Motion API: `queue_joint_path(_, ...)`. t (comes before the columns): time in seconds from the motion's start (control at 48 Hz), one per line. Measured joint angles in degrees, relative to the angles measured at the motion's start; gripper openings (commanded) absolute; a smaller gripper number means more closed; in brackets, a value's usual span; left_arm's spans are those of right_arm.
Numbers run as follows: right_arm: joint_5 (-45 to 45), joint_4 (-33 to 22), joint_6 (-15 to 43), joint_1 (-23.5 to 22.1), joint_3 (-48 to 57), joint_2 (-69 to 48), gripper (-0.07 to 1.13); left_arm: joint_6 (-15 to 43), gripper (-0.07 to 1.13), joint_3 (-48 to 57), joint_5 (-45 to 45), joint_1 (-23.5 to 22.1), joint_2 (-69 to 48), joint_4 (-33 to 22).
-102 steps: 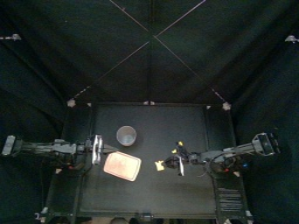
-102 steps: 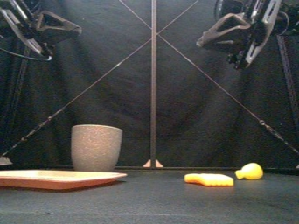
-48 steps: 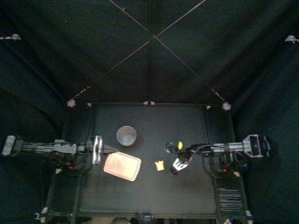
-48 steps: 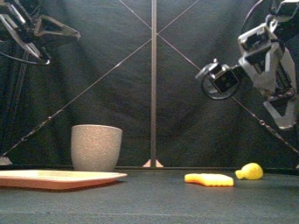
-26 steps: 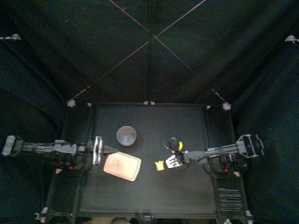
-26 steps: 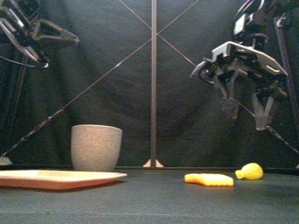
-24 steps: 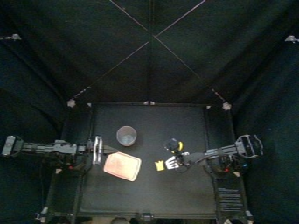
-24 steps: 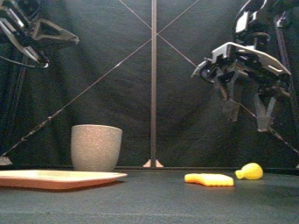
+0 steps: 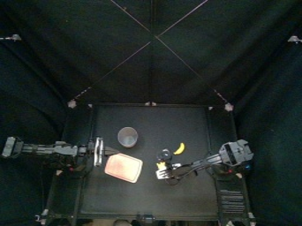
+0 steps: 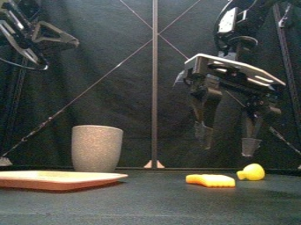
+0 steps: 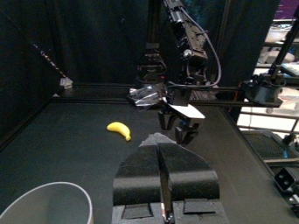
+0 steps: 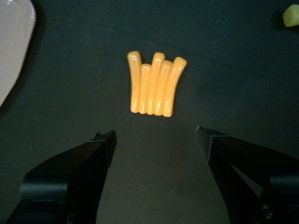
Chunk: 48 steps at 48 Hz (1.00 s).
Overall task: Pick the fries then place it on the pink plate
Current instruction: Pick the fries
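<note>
— Two tools, one at each side. What is on the left?
— The left tool (image 11: 165, 150) hangs above the worktop's (image 9: 141, 199) left edge, its jaws pressed together with nothing between them. The pink plate (image 10: 59, 179) lies flat in the left half, nearer the front edge. The grey cup (image 10: 97, 147) stands upright behind it, toward the back edge.
— And the fries?
— The fries (image 12: 158, 83) lie flat on the bare worktop near the middle, close to the plate's right side but not touching it. The right tool (image 10: 226, 145) hangs straight above them, jaws spread wide, touching nothing. A yellow banana (image 9: 181, 147) lies further right and toward the back edge, apart from the fries.
</note>
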Motion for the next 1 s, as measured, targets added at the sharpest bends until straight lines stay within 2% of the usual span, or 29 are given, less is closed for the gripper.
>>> queue_joint_path(0.333,0.7,0.26,0.09,-3.87,-2.37,4.75,1.03,-0.09,0.04,0.97,0.09,2.72,0.0,0.0)
queue_joint_path(0.729,-0.7,-0.09,0.09,-6.15,-3.08,7.65,0.99,-0.18,0.04,0.97,0.09,3.16,0.0,-0.35)
queue_joint_path(0.812,-1.93,-0.18,0.0,-6.33,-3.08,7.82,0.94,-0.26,0.04,0.97,0.09,3.16,-0.09,-0.88)
queue_joint_path(1.0,-3.52,-0.44,0.0,-6.5,-3.16,8.53,0.67,-0.18,0.04,0.97,0.09,3.25,-0.97,-1.23)
